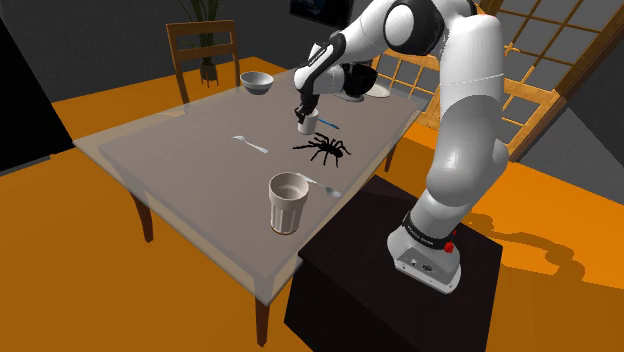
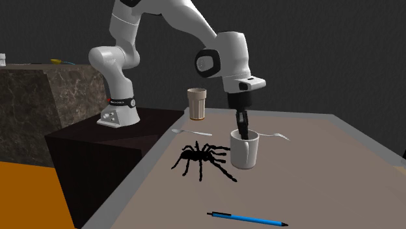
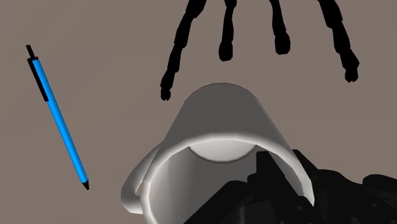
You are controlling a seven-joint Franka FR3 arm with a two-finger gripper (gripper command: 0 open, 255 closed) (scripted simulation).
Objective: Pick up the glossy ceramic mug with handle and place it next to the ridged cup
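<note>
A white glossy mug (image 1: 307, 122) (image 2: 244, 151) (image 3: 222, 121) with a handle stands on the grey table (image 1: 190, 170), at its far side in the shoulder view. My black gripper (image 1: 303, 112) (image 2: 242, 129) (image 3: 280, 184) comes down onto its rim and is shut on the mug's wall, one finger inside and one outside. The ridged cup (image 1: 288, 203) (image 2: 198, 104), beige and tall, stands near the table's edge by the stand, well apart from the mug.
A black spider figure (image 1: 322, 150) (image 2: 202, 159) (image 3: 222, 32) lies right beside the mug, toward the ridged cup. A blue pen (image 1: 328, 124) (image 2: 247, 218) (image 3: 60, 121), a spoon, a fork and a bowl (image 1: 256, 82) also lie on the table. A wooden chair (image 1: 205, 50) stands behind.
</note>
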